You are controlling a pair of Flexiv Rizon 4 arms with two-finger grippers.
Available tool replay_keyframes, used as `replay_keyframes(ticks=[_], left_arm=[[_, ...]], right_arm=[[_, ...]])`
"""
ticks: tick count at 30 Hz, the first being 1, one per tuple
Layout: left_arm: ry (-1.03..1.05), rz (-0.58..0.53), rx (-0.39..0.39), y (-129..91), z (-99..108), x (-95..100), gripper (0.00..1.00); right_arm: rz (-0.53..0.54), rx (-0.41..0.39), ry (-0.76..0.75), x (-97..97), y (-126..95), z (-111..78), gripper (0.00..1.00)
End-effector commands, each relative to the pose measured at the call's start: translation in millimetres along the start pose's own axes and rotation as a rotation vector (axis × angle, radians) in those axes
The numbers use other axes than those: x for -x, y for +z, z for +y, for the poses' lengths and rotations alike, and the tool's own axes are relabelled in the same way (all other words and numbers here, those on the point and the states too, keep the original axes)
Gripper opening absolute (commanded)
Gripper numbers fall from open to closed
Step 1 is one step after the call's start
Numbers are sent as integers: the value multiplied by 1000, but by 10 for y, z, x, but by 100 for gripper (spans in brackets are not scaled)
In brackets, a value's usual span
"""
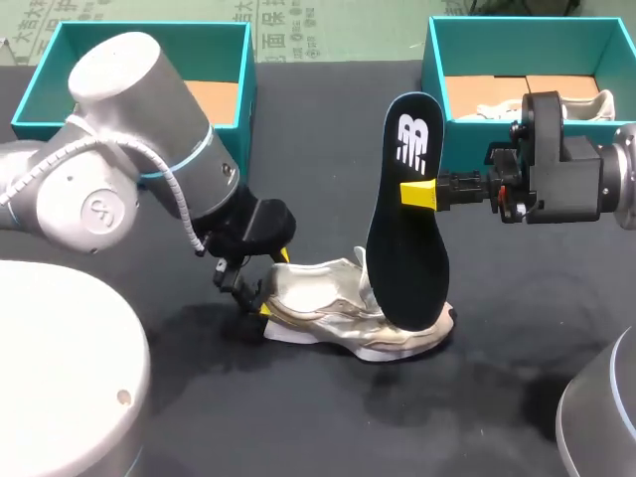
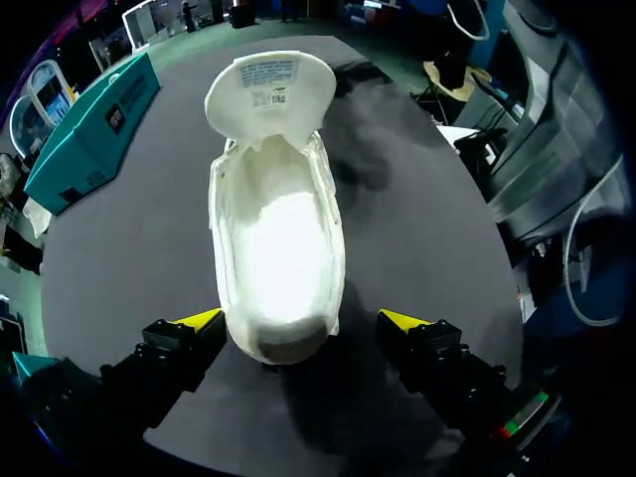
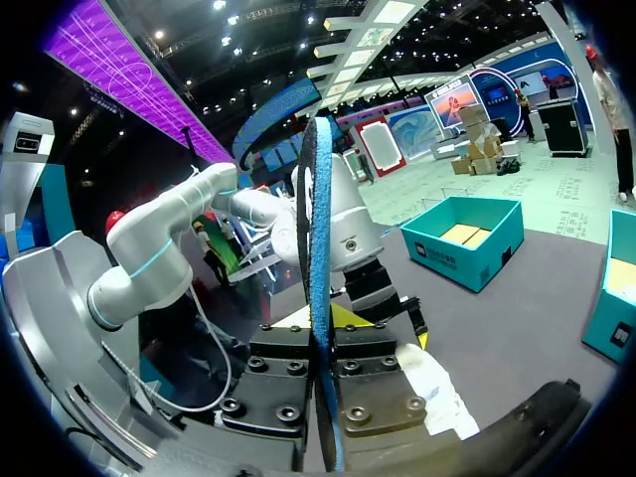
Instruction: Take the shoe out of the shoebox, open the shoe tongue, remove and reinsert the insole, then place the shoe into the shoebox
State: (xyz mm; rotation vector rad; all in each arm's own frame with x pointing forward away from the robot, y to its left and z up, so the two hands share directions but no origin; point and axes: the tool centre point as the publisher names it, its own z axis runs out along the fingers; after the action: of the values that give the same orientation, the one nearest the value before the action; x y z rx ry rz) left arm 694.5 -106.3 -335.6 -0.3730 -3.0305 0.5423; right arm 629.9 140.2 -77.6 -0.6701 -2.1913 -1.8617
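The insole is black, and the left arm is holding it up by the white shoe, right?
Not the left arm. The right gripper is shut on the black insole and holds it up by the white shoe, as the head view shows. The left gripper is open at the heel of the shoe.

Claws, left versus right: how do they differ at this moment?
The left claw stands open, with one finger on either side of the white shoe's heel. The right claw is shut on the black insole. The left claw sits low, near the table, while the right claw is raised and holds the insole upright over the shoe. Both have yellow tips and are working at the same shoe.
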Motion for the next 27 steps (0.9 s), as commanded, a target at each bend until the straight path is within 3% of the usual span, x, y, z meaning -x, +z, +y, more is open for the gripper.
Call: replay_keyframes(ticks=[1, 9, 19, 27], left_arm=[[-27, -18, 212, -147, -159, 12, 100], [-27, -18, 212, -147, -159, 12, 100], [-22, -9, 213, -65, -228, 144, 100], [-29, -36, 222, -29, -396, 363, 100]], right_arm=[[-4, 2, 0, -10, 12, -19, 0], [-4, 2, 0, -10, 12, -19, 0], [-4, 2, 0, -10, 12, -19, 0], [-4, 2, 0, -10, 12, -19, 0]])
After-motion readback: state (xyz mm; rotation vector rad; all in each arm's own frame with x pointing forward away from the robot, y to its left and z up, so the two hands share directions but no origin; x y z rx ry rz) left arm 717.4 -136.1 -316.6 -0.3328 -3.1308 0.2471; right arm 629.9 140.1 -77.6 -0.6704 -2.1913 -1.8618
